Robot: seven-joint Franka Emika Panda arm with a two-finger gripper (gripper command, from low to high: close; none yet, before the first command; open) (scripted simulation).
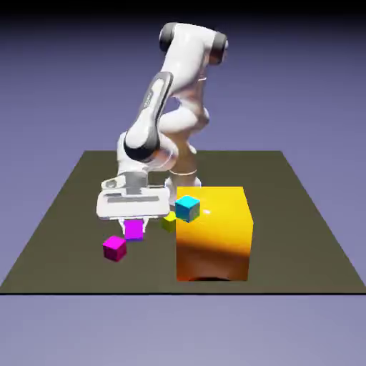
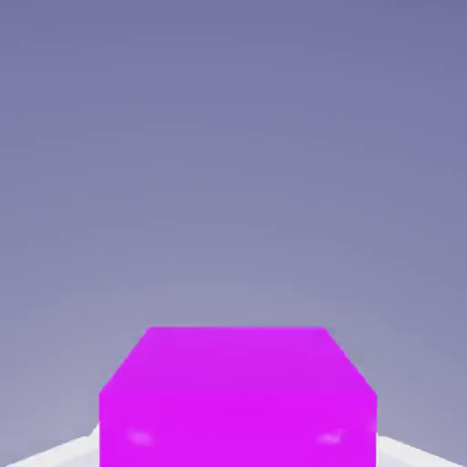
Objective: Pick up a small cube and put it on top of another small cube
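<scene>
- The tool [image 1: 134, 223] is clamped on the violet cube [image 1: 134, 229], which hangs under the flat white hand on the exterior view's left of the orange block [image 1: 214, 234]
- In the hand view the violet cube [image 2: 237, 397] fills the lower middle, large, with only the plain blue-violet backdrop above it (no tabletop shows there); pale slivers of the fingers [image 2: 401, 449] peek out at its lower corners
- The orange block is the biggest thing on the dark tabletop [image 1: 64, 229], standing near the front edge
- A cyan cube [image 1: 187, 208] shows at the orange block's upper left corner in the exterior view; I cannot tell whether it touches the block or stands just behind it
- A small yellow-green cube [image 1: 169, 221] sits close to the orange block's left face, partly hidden by the hand and below the cyan cube in the picture
- A magenta cube [image 1: 114, 248] rests on the tabletop further to the exterior view's left of the orange block, lower in the picture than the violet cube and near it but apart
- Whether the violet cube is clear of the tabletop or still on it cannot be judged for sure from the exterior view
- The white arm [image 1: 154, 114] bends down from behind the orange block to the hand
</scene>
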